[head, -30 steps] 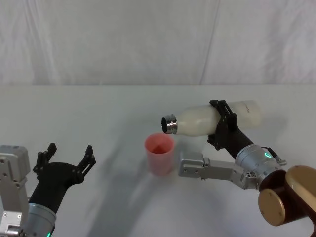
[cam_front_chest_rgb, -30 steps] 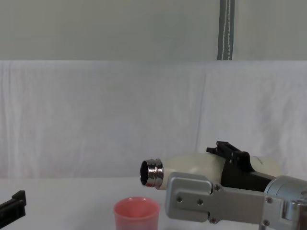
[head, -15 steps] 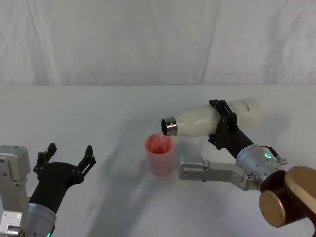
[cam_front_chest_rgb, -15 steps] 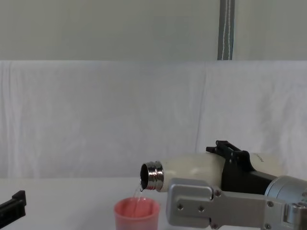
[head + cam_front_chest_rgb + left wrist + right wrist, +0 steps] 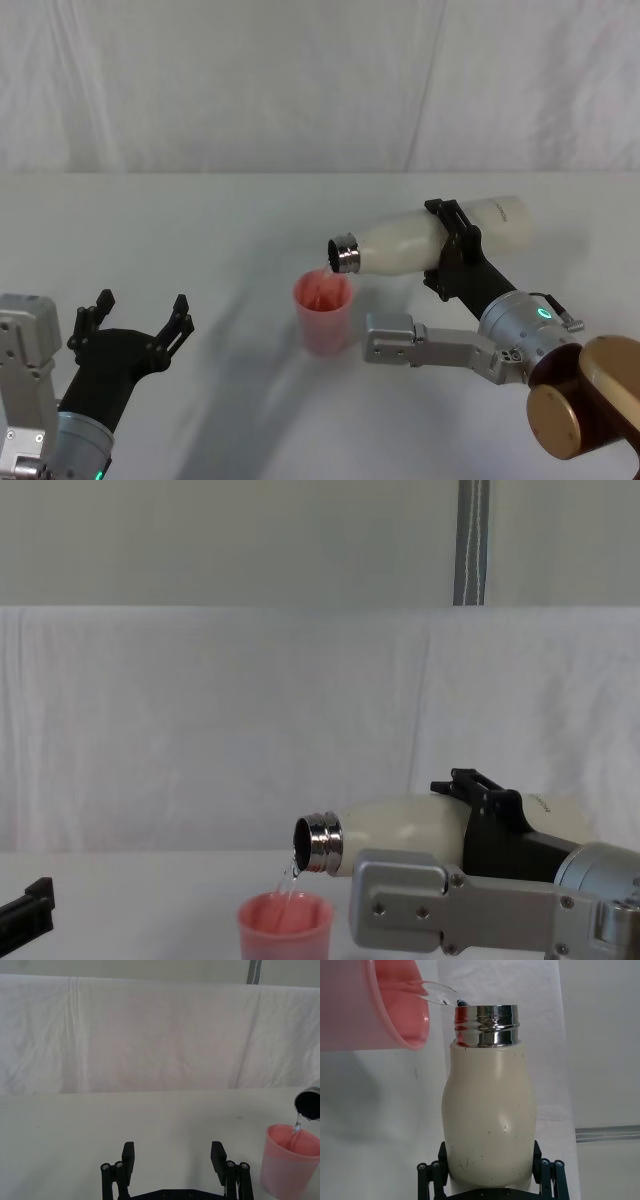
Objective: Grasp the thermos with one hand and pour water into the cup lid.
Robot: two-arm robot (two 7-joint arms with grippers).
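My right gripper (image 5: 447, 250) is shut on the cream-white thermos (image 5: 400, 242), which it holds nearly level with the base slightly raised. The steel neck sits just above the pink cup lid (image 5: 323, 312). A thin stream of water (image 5: 290, 875) runs from the mouth into the cup lid (image 5: 285, 927). In the right wrist view the thermos (image 5: 490, 1115) sits between the fingers of the right gripper (image 5: 490, 1175), and water arcs toward the cup lid (image 5: 375, 1010). My left gripper (image 5: 140, 305) rests open at the near left, well apart from the cup lid (image 5: 291, 1162).
The white table (image 5: 200, 230) runs back to a hanging white cloth (image 5: 300, 80). My right arm's grey wrist housing (image 5: 415, 340) lies low just right of the cup lid. A brown round joint cover (image 5: 585, 400) sits at the near right.
The thermos has tipped slightly further, its base rising. Water was not flowing a second ago and now streams into the cup lid. The left gripper has not moved.
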